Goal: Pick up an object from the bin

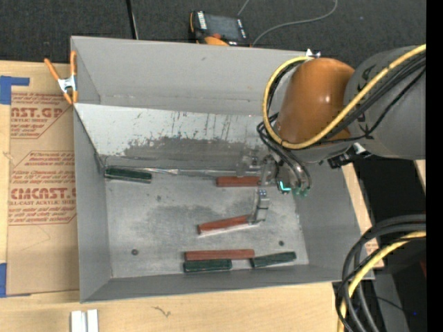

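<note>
Near end of the bin (93, 241): three flat slim bars bunched together, all lying roughly left-right. front red-brown bar (219, 254) is matte. front green bar (208, 266) lies just beside it on the near side, dark with a slight sheen. short green bar (273, 259) sits at their right end, tilted a touch.

Mid floor: centre red-brown bar (223, 225), same flat strip shape, alone on bare scuffed metal. Long axis runs left-right, right end angled slightly toward the back wall. gripper (260, 214) is down at that right end. Can't tell if it's touching the bar, or whether it's spread or closed.

Further back: rear red-brown bar (237, 181) lies left-right, right end tucked under the wrist hardware. far green bar (128, 175) lies at the foot of the back wall on the left, well apart from the rest.

Floor is dull grey sheet, scratched, streaked darker toward the back. Walls are smooth and slope outward.

The wrist carries a smooth domed orange cover (311, 102), looped by yellow-black cables.
</note>
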Controlling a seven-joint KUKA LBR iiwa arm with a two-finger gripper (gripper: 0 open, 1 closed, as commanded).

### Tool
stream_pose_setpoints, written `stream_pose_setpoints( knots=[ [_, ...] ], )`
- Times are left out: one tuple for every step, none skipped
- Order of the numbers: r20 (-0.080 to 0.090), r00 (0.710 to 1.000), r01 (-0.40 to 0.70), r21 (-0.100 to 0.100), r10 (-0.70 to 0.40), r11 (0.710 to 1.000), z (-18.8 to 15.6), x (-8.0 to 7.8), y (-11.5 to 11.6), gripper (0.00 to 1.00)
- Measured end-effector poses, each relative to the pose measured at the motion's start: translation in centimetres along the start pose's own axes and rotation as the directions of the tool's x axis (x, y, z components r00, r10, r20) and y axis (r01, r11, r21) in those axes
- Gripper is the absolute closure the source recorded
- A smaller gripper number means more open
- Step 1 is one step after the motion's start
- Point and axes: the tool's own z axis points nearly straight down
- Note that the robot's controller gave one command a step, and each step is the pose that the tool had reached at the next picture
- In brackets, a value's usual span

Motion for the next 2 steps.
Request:
stream_pose_setpoints(
  knots=[
    [0.001,0.991,0.131,0.000,-0.131,0.991,10.7,2.1,2.0,0.00],
    [0.009,0.994,0.109,0.000,-0.109,0.994,7.2,2.5,1.6,0.00]
  ],
)
